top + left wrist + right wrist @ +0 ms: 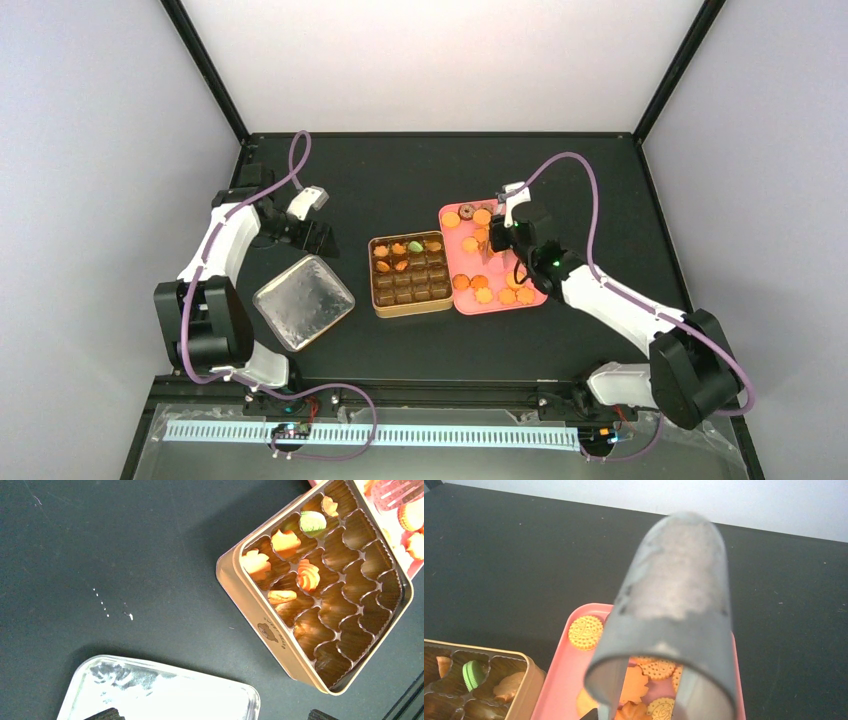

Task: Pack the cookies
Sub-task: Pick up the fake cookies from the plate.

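Note:
Several orange cookies (487, 293) lie loose on a pink tray (462, 262). A few more, one of them green (313, 522), sit in the far compartments of the brown tin (378, 300). My right gripper (510, 232) hovers over the tray, shut on the metal tongs (674, 595). In the right wrist view the tongs' bend fills the frame, and between their two spread arms I see round and leaf-shaped cookies (659, 669). My left gripper (300, 235) stands open and holds nothing, left of the tin and above the lid's far edge.
A silver tin lid (304, 300) lies upside down on the black table left of the tin. The tin's near rows of compartments (345, 630) hold nothing. Tin and tray sit side by side, touching or nearly so.

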`<control>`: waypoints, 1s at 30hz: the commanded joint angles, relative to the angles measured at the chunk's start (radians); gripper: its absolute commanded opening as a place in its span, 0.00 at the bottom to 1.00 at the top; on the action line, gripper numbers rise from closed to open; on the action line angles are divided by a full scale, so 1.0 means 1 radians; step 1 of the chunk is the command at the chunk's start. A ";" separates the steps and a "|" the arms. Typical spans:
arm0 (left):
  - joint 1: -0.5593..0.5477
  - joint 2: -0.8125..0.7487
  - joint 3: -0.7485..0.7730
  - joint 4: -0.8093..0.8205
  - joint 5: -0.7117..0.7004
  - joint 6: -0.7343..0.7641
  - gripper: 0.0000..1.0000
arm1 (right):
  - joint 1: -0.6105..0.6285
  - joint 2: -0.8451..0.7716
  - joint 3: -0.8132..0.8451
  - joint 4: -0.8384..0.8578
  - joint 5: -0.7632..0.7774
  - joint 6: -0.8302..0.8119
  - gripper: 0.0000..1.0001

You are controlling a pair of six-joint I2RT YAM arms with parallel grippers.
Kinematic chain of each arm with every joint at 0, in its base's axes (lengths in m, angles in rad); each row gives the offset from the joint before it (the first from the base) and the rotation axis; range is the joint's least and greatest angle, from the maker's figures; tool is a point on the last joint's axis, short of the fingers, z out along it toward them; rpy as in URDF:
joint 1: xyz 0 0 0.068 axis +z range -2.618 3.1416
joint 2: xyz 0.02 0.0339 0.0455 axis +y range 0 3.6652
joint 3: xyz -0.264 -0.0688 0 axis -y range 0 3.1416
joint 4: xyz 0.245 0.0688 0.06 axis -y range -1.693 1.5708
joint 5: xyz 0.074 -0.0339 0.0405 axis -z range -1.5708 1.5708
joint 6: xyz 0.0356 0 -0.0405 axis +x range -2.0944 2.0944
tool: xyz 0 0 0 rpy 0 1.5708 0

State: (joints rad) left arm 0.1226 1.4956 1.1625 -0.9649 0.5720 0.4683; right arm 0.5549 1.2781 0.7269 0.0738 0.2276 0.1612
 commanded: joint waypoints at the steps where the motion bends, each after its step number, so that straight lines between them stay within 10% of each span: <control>1: -0.005 -0.017 0.031 -0.021 0.004 0.015 0.99 | -0.001 -0.019 -0.005 -0.013 0.042 -0.007 0.38; 30: -0.006 -0.021 0.032 -0.023 0.004 0.018 0.99 | 0.010 -0.053 0.009 -0.024 0.063 -0.046 0.39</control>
State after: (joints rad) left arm 0.1226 1.4960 1.1629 -0.9718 0.5724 0.4690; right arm 0.5613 1.2125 0.7231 0.0006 0.2489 0.1341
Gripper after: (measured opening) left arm 0.987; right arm 0.389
